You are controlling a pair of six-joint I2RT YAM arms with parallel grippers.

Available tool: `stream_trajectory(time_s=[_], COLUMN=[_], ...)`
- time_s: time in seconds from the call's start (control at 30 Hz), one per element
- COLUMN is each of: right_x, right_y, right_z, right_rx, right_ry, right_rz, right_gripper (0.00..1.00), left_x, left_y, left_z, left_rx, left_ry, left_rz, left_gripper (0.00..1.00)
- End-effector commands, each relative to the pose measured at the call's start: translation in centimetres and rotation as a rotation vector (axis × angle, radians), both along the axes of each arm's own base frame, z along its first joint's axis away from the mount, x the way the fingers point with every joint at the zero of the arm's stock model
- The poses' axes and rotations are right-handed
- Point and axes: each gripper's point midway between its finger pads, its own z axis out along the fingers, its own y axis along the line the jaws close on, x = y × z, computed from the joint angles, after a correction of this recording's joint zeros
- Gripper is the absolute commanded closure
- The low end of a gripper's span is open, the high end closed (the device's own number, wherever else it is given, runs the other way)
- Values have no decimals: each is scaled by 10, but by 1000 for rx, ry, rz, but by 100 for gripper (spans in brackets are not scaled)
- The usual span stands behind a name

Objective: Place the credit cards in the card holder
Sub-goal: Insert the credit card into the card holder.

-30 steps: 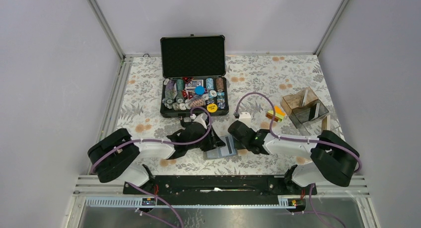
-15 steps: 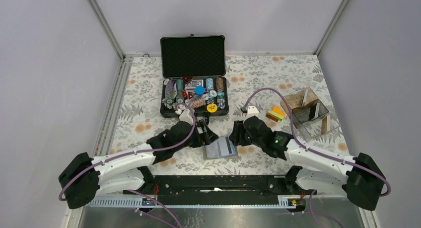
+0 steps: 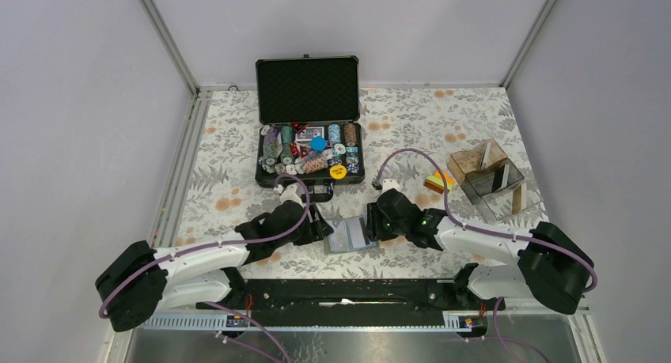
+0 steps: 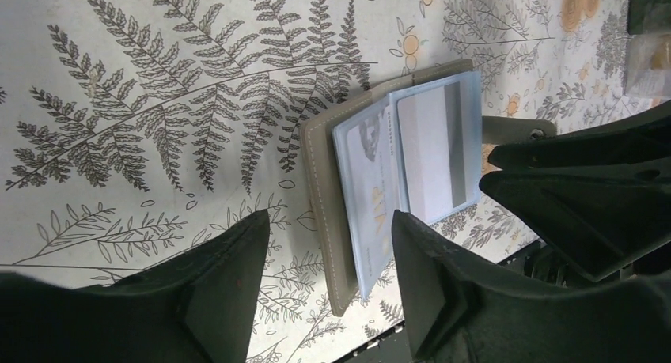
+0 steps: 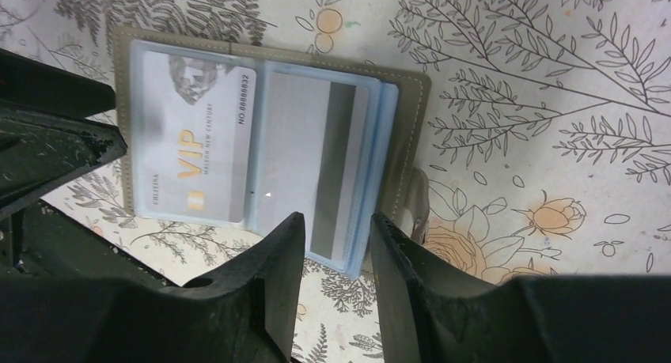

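Lower centre of the top view: the flat grey bifold card holder [image 3: 350,236] is lying open on the floral-print tablecloth [image 3: 229,141], with both of your grippers hanging at its sides. Your left gripper [image 4: 328,224] is waiting with its jaws spread wide and nothing in them. The holder's stitched grey edge is showing between the two fingers in the lower middle of the left wrist view. Your right gripper [image 5: 336,232] is hovering over the opposite edge, its jaws parted only narrowly, and it too is holding nothing. Whether its fingertips are touching the light blue sleeve cannot be told. A silver VIP card [image 5: 202,153] is already sitting in one sleeve.

The thick orange, yellow and green sponge-like blocks are lying together right of centre in the top view. They are just beside the clear brownish acrylic box [image 3: 490,177] and well apart from the holder.

The risks, as judged from here:
- The two grippers are working near each other and could knock together.
- A push on the light holder could slide it or fold it shut.
- Neither gripper is carrying a card, and a flat card is likely to slip when pinched.
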Motion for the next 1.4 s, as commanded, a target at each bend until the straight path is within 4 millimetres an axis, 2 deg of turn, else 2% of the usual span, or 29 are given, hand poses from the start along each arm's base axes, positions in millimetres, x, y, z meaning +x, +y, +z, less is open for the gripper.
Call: stream_trajectory(time_s=[0.0, 0.1, 0.17, 0.33, 0.47, 0.63, 0.77, 0.93, 1.1, 1.23, 1.37], right_x=[-1, 6, 7, 7, 8, 10, 9, 12, 13, 18, 22], right_y=[3, 5, 6, 11, 11, 11, 21, 22, 27, 14, 4], right_z=[-5, -5, -8, -10, -8, 2, 18, 21, 16, 14, 24], right_rx=[28, 41, 39, 51, 52, 60, 135, 145, 154, 123, 103], right_ry=[17, 7, 15, 31, 35, 14, 3, -17, -1, -17, -63], right_rz=[-4, -31, -36, -40, -50, -48, -33, -38, -38, -107, -127], right_gripper=[58, 68, 70, 71, 69, 63, 62, 66, 71, 73, 69], left_x=[8, 8, 8, 6, 6, 6, 5, 5, 5, 4, 4], left_y=[-8, -6, -4, -9, -11, -10, -10, -9, -8, -9, -9], left_z=[5, 1, -1, -1, -2, -2, -3, -3, -3, -2, 0], left_rx=[-35, -22, -17, -41, -54, -53, -52, -54, -54, -60, -63], left_ry=[-24, -22, -19, -14, -9, -10, -8, -11, -9, -11, -15], left_rz=[6, 12, 19, 6, 7, 11, 8, 9, 11, 7, 9], left_gripper=[41, 45, 46, 51, 62, 72, 76, 84, 84, 86, 91])
